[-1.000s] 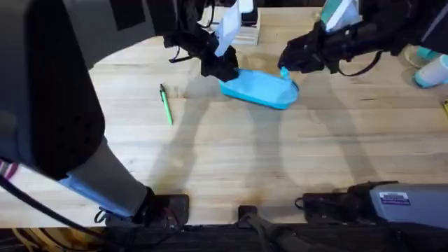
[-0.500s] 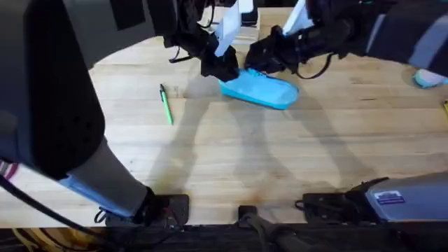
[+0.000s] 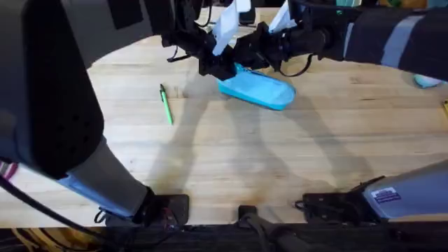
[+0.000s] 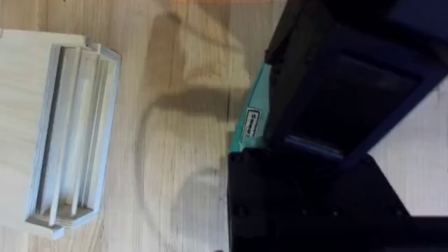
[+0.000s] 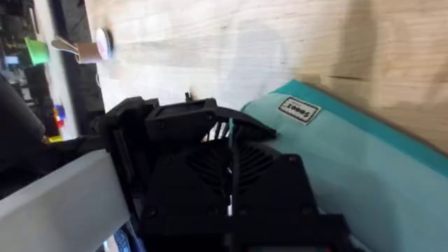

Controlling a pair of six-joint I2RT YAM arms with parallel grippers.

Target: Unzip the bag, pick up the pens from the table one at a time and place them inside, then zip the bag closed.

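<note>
From overhead, the turquoise bag (image 3: 257,90) lay on the bench (image 3: 294,154) toward its far side, with the left tool (image 3: 222,68) at its left end and the right tool (image 3: 246,59) just beside it, over the bag's top edge. The right tool was all but closed; whether the left one was apart or together could not be told. The green pen (image 3: 166,105) lay apart to the left. The left wrist view showed a white stacked box (image 4: 70,133); the right wrist view showed the bag's small label (image 5: 297,109).
</note>
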